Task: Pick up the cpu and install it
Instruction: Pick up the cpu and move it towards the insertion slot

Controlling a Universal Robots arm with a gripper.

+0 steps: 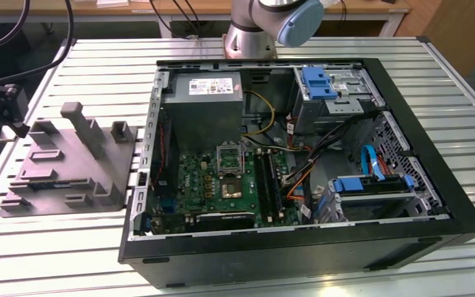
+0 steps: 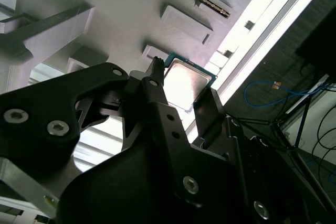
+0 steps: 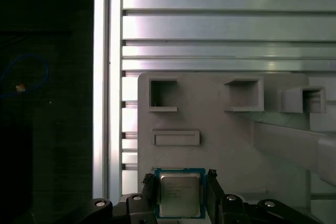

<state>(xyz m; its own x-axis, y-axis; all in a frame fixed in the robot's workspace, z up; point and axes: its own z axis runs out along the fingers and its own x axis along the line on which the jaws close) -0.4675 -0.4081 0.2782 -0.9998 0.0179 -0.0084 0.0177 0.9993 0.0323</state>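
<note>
- Status of the hand (image 3: 180, 178)?
- Grasping the cpu (image 3: 180, 195). In both wrist views one black finger (image 3: 213, 190) sits against each of two opposite edges of the chip, with no gap I can make out.
- Where is the cpu relative to the tray?
- Over the grey moulded tray (image 3: 226, 145), near the tray edge that runs along the rim of the surface. That's the tray's side on the exterior view's left. In the first wrist view the chip overlaps the tray's flat deck. Its silvery top faces the camera and a teal-green rim shows round it. A shallow rectangular pocket (image 3: 176, 138) sits near it, further into the tray, with square pockets beyond.
- Lifted or seated?
- Lifted. Its underside hangs clear of the tray.
- Tilt?
- Looks flat to the tray deck, edges square with the tray's edges.
- Rest of the scene?
- In the exterior view the tray lies on the slatted metal surface (image 1: 56, 260), with upright posts (image 1: 79, 133) standing on it. The open computer case (image 1: 303, 253) lies just beside the tray, on the exterior view's right of it. A green board (image 1: 196, 185) lies inside the case, and its socket (image 1: 232, 187) is well apart from the tray.
- Is the socket populated?
- Can't tell from that view.
</note>
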